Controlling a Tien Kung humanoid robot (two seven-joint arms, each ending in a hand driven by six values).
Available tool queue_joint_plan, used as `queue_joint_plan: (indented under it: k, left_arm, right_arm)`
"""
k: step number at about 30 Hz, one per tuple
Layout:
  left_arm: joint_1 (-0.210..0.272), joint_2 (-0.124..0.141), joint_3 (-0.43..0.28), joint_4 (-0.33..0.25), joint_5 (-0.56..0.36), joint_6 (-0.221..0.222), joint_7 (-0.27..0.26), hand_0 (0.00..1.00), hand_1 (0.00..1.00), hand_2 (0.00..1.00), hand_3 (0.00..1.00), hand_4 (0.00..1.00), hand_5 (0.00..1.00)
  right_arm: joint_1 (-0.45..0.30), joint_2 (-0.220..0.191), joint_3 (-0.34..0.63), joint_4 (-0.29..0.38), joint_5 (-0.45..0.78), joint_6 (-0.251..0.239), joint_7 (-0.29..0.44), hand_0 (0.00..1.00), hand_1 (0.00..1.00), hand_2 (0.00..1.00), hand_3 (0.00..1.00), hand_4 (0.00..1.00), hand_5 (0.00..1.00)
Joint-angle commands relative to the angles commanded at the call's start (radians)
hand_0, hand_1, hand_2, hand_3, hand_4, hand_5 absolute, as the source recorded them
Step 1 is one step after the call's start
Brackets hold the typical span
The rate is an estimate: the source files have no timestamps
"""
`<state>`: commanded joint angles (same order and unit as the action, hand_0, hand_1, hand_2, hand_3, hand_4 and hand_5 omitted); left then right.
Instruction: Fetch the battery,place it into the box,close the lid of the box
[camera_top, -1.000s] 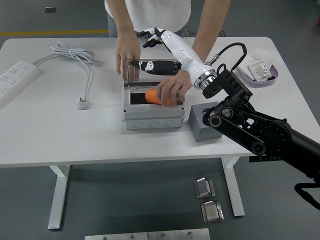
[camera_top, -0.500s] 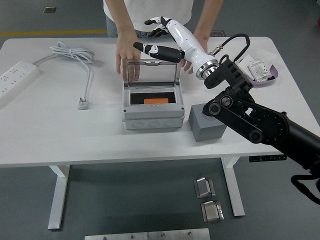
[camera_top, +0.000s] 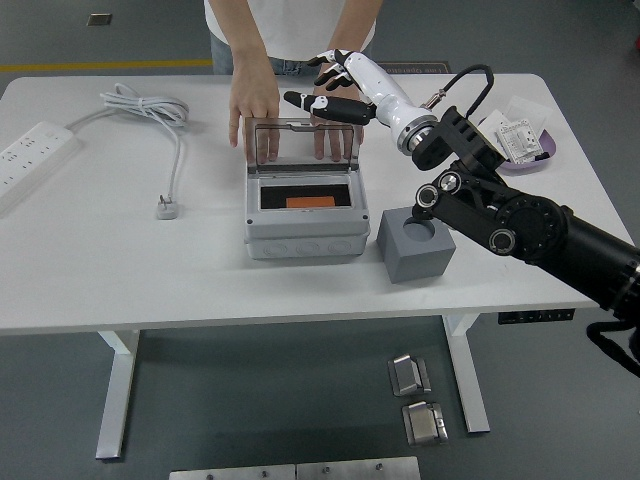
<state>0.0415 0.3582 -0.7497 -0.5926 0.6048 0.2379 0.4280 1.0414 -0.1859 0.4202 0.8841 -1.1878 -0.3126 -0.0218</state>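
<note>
On the white rectangular table (camera_top: 120, 270) over grey flooring we log a grey plastic box (camera_top: 305, 220), clear lid (camera_top: 303, 142) upright, orange battery (camera_top: 311, 202) inside. Our white right hand (camera_top: 335, 90) hovers behind the lid, fingers spread, empty. A person's hands (camera_top: 255, 100) rest beyond.

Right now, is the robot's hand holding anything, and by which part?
Nothing. The right hand hovers open above the raised lid of the box; the orange battery lies inside.
</note>
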Motion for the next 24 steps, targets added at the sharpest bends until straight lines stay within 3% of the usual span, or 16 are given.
queue_joint_plan:
  k: [3, 4, 9, 10, 24]
  left_arm:
    - [-0.004, 0.002, -0.001, 0.000, 0.002, -0.001, 0.000, 0.682, 0.699, 0.589, 0.604, 0.353, 0.002]
    - [-0.005, 0.002, -0.001, 0.000, 0.003, -0.002, 0.000, 0.682, 0.700, 0.589, 0.605, 0.353, 0.002]
    - [-0.009, 0.003, -0.005, 0.000, 0.009, -0.004, 0.005, 0.682, 0.700, 0.589, 0.605, 0.353, 0.002]
    - [-0.010, 0.003, -0.006, 0.000, 0.010, -0.005, 0.006, 0.682, 0.702, 0.588, 0.604, 0.352, 0.002]
    - [-0.017, 0.005, -0.004, 0.001, 0.010, -0.007, 0.002, 0.683, 0.701, 0.588, 0.603, 0.351, 0.002]
  right_arm:
    - [0.025, 0.008, -0.067, -0.065, 0.072, 0.013, 0.003, 0.787, 0.719, 0.694, 0.812, 0.998, 0.745]
    - [0.028, 0.010, -0.085, -0.079, 0.091, 0.014, 0.005, 0.878, 0.801, 0.796, 0.829, 0.998, 0.794]
    - [0.035, 0.015, -0.152, -0.131, 0.171, 0.022, 0.016, 0.878, 0.801, 0.796, 0.829, 0.998, 0.794]
    - [0.035, 0.016, -0.162, -0.137, 0.181, 0.023, 0.019, 0.917, 0.835, 0.837, 0.848, 0.998, 0.808]
    - [0.025, 0.009, -0.171, -0.114, 0.172, 0.024, 0.036, 0.947, 0.851, 0.844, 0.845, 0.998, 0.833]
